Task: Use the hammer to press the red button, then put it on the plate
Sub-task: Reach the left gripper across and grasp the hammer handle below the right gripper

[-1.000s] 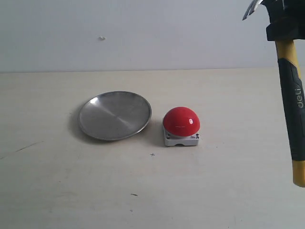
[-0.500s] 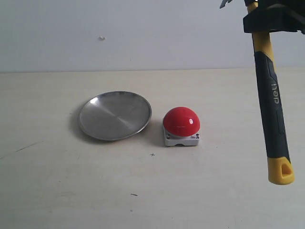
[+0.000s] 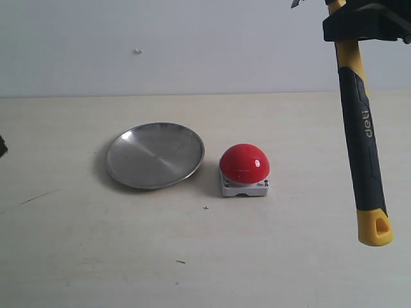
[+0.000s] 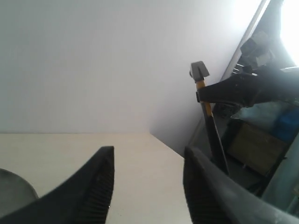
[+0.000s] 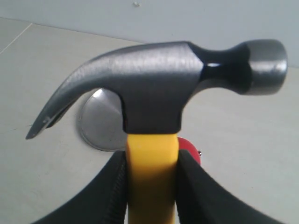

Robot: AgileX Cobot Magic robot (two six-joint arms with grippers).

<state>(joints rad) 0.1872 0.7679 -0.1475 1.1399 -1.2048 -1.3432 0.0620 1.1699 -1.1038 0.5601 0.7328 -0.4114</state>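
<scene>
The hammer [image 3: 363, 128] hangs handle-down at the right of the exterior view, well above the table, its yellow end lowest. My right gripper [image 3: 363, 22] is shut on its yellow neck just under the dark head [image 5: 159, 84], with the fingers [image 5: 110, 191] pressed on both sides. The red button [image 3: 244, 163] on its grey-white base sits mid-table, left of the hammer. The silver plate [image 3: 155, 154] lies to the button's left, a small gap between them. My left gripper [image 4: 147, 172] is open and empty; only a dark sliver of it [image 3: 2, 145] shows at the left edge.
The tabletop [image 3: 205, 256] is pale wood with a few dark specks, backed by a white wall [image 3: 160, 45]. In the left wrist view, dark equipment [image 4: 261, 140] stands beyond the table's corner.
The right gripper has carried the hammer left and up over the last second, then only slightly left. A sliver of the left gripper has appeared at the left edge.
</scene>
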